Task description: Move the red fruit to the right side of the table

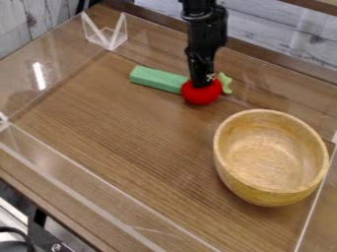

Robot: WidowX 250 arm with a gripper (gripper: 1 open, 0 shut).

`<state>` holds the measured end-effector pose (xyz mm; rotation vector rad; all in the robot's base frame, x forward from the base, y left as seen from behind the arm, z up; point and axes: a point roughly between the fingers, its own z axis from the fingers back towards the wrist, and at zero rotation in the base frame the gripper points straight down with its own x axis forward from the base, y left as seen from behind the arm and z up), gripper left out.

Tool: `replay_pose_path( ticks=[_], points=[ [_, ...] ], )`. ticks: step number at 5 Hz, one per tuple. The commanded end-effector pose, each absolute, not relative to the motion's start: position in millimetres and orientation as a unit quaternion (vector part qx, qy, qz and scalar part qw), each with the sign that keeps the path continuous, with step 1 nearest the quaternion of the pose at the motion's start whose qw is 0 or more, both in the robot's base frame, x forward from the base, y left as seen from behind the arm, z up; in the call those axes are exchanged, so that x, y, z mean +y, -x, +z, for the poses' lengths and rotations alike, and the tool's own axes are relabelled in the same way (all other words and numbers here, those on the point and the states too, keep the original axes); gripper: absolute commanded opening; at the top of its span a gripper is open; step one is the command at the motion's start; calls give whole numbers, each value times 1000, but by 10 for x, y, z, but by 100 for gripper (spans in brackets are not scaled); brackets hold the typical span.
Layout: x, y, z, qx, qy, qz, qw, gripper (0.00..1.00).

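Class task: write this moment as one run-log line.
gripper: shut on red fruit | fruit: low over table, beside green block | bowl: empty

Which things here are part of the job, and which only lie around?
Part of the job: red fruit, held in the shut gripper; table.
Only lying around: green block; wooden bowl.
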<state>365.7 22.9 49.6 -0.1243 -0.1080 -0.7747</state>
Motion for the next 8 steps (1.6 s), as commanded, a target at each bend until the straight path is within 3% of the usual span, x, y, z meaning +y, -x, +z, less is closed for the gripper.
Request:
replay_pose_path(
  ticks=[1, 3, 6, 7, 8],
  points=[
    [202, -3744, 819, -79, 39, -367, 926, 0],
    [249, -3759, 760, -69, 48, -441, 893, 0],
    [267, -3726, 506, -61, 59, -446, 891, 0],
    [265, -3714, 485, -61, 60, -439, 894, 100],
    [265, -3712, 464, -60, 61, -433, 897, 100]
  ],
)
